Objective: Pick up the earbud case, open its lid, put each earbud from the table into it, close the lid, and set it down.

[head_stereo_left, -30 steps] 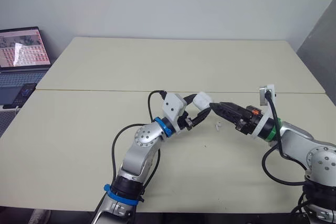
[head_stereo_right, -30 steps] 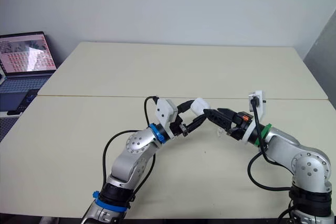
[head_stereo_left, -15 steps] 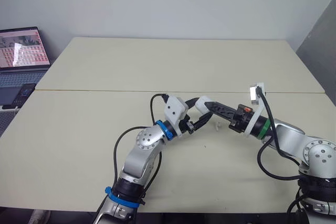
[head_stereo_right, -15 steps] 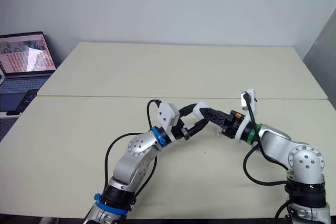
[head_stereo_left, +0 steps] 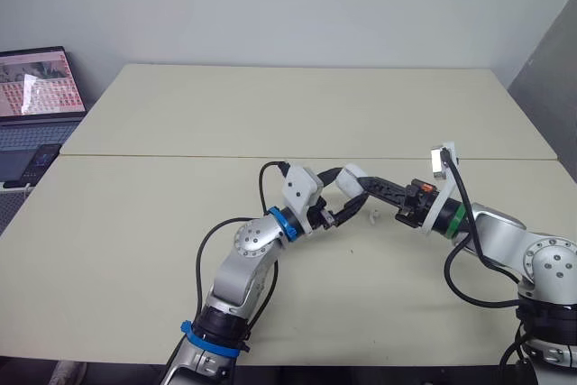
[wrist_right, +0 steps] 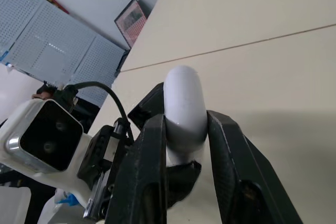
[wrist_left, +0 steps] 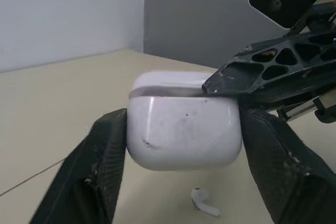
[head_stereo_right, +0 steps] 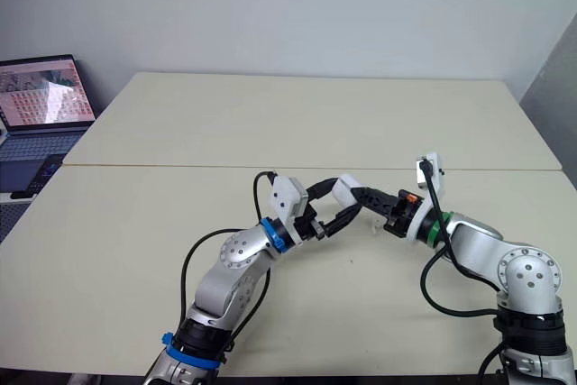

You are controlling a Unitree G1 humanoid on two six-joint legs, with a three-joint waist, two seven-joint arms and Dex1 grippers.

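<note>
The left gripper holds the earbud case between its 2 closed fingers, lifted over the middle of the tabletop. The right gripper pinches the lid part of the case with its 2 fingers. 1 earbud lies on the tabletop just under the case.

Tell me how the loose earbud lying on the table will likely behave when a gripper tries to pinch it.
The earbud is tiny beside the earbud case, so it is probably very light. Its glossy, rounded shell looks slippery and may squirt out of a pinch. Lying on its side on the table, it could roll or skid if nudged.
</note>
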